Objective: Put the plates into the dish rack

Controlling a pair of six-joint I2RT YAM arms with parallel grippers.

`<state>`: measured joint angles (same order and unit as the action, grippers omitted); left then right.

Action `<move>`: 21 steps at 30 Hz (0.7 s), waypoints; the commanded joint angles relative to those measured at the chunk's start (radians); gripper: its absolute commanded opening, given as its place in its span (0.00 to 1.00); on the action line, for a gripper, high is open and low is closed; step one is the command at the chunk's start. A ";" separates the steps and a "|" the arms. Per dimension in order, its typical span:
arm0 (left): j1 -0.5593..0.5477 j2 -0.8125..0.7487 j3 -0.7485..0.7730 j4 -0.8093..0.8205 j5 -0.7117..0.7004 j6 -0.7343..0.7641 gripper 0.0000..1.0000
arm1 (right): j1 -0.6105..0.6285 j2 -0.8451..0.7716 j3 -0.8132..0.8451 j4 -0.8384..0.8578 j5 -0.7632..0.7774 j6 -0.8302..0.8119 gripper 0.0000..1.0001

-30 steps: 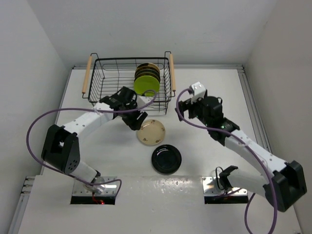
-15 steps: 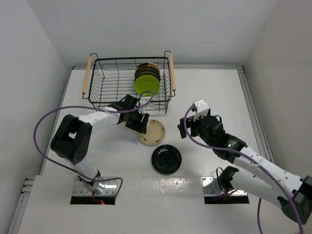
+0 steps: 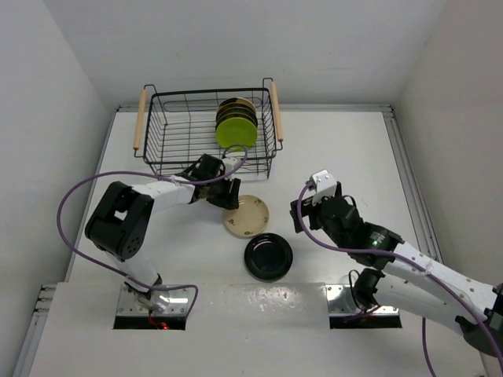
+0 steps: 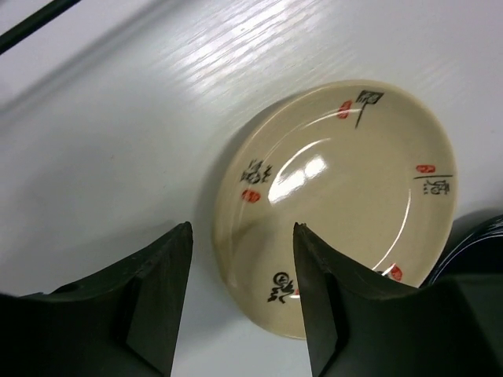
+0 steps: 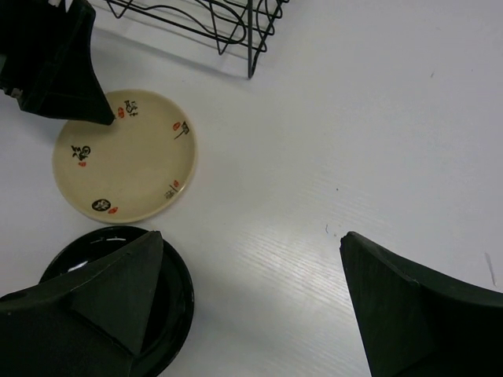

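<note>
The cream plate [image 3: 246, 215] [image 4: 346, 188] with red and black marks lies flat on the white table. My left gripper [image 3: 226, 195] [image 4: 242, 229] is low over its left rim, open, with the rim between the two fingers. The glossy black plate [image 3: 268, 256] [image 5: 169, 314] lies just in front of it. My right gripper [image 3: 302, 210] [image 5: 251, 236] hovers wide open to the black plate's right, its left finger over that plate's edge and bare table between the fingers. In the dish rack [image 3: 157, 129], a lime green plate [image 3: 234, 133] stands on edge with mustard-brown plates [image 3: 238, 106] behind it.
The rack's near right corner [image 5: 251, 47] stands just behind the cream plate. Wooden handles [image 3: 140, 119] run along both short sides of the rack. White walls enclose the table on the left, back and right.
My left gripper has come down and settled over the cream plate's left rim, its jaws slightly narrower. The right arm has moved towards the black plate.
</note>
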<state>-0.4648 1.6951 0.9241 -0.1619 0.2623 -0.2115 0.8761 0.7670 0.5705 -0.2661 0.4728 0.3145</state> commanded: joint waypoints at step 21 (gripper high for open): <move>0.020 -0.022 -0.068 -0.172 0.089 -0.040 0.61 | 0.034 -0.006 0.052 0.010 0.066 -0.083 0.93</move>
<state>-0.4271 1.6127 0.8448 -0.3660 0.2958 -0.2481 0.9016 0.7944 0.5888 -0.2741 0.5144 0.2291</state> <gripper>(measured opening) 0.612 0.929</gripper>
